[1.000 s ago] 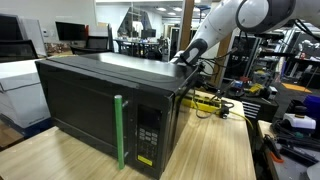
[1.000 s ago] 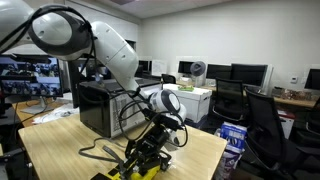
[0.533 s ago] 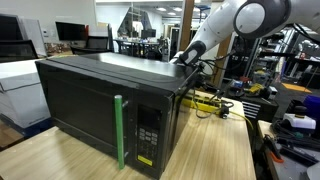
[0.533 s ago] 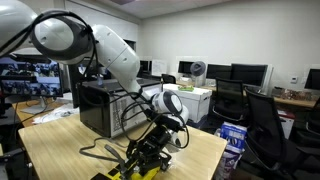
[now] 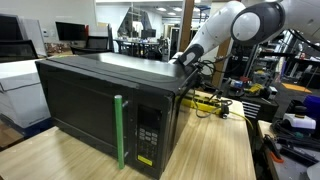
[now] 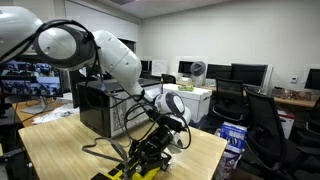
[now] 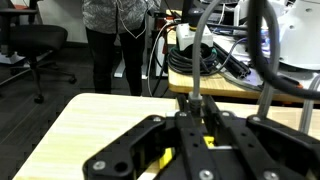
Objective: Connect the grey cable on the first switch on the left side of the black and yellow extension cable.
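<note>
The black and yellow extension cable (image 6: 128,172) lies on the wooden table at the near edge. It also shows behind the microwave in an exterior view (image 5: 203,100). My gripper (image 6: 146,157) is down on it, pointing across the table. In the wrist view my gripper (image 7: 192,118) is shut on the plug of the grey cable (image 7: 190,98), held upright between the fingers directly over the yellow strip (image 7: 160,157). The cable runs up out of the jaws. Whether the plug is in a socket is hidden by the fingers.
A big black microwave (image 5: 100,100) (image 6: 100,108) with a green handle stands on the table and hides my gripper in that view; it also shows behind the arm. A black cord (image 6: 95,152) trails across the table. Desks, chairs and a standing person (image 7: 110,40) are around.
The arm's upper links have shifted slightly. The gripper stays on the yellow strip with the grey plug in it.
</note>
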Available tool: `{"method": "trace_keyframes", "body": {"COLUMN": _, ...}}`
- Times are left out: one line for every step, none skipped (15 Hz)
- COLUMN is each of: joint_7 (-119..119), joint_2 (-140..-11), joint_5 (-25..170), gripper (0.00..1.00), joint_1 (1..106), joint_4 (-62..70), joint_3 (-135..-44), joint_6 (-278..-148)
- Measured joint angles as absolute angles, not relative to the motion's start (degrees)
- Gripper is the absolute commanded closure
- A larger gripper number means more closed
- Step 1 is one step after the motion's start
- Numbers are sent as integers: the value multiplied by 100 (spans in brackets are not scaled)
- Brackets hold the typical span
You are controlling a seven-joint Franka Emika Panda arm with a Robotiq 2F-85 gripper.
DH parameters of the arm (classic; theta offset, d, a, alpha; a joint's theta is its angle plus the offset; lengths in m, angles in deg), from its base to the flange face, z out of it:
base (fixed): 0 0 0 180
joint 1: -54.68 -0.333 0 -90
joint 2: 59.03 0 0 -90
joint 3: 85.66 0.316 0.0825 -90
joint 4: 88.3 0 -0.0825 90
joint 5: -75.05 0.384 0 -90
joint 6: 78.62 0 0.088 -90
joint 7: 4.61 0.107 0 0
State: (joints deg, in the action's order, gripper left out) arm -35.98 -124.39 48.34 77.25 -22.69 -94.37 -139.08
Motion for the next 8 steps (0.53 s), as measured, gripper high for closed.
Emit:
{"method": "trace_keyframes", "body": {"joint_7": -3602, "joint_2": -12470, "joint_5": 4828, "gripper": 94, "joint_1": 7725, "joint_4": -2315, "joint_3": -9438, "joint_6": -13889}}
{"method": "trace_keyframes", "body": {"joint_7": -3606, "joint_2": -12498, "joint_5": 4817, "gripper": 94, "joint_1": 7725, "joint_4": -2356, "joint_3": -9438, "joint_6": -13869}}
{"method": "trace_keyframes", "body": {"joint_7": -3611, "joint_2": -12519, "joint_5": 4808, "gripper": 94, "joint_1": 7724, "joint_4": -2386, "joint_3": -9438, "joint_6": -13852}}
{"method": "trace_keyframes", "body": {"joint_7": -3614, "joint_2": -12536, "joint_5": 4801, "gripper": 94, "joint_1": 7724, "joint_4": -2408, "joint_3": -9437, "joint_6": -13837}}
{"method": "trace_keyframes", "body": {"joint_7": -3614, "joint_2": -12552, "joint_5": 4798, "gripper": 94, "joint_1": 7724, "joint_4": -2431, "joint_3": -9437, "joint_6": -13821}}
{"method": "trace_keyframes", "body": {"joint_7": -3614, "joint_2": -12570, "joint_5": 4797, "gripper": 94, "joint_1": 7724, "joint_4": -2461, "joint_3": -9437, "joint_6": -13803}}
{"method": "trace_keyframes", "body": {"joint_7": -3614, "joint_2": -12581, "joint_5": 4796, "gripper": 94, "joint_1": 7724, "joint_4": -2480, "joint_3": -9437, "joint_6": -13795}}
{"method": "trace_keyframes", "body": {"joint_7": -3614, "joint_2": -12589, "joint_5": 4795, "gripper": 94, "joint_1": 7724, "joint_4": -2495, "joint_3": -9437, "joint_6": -13794}}
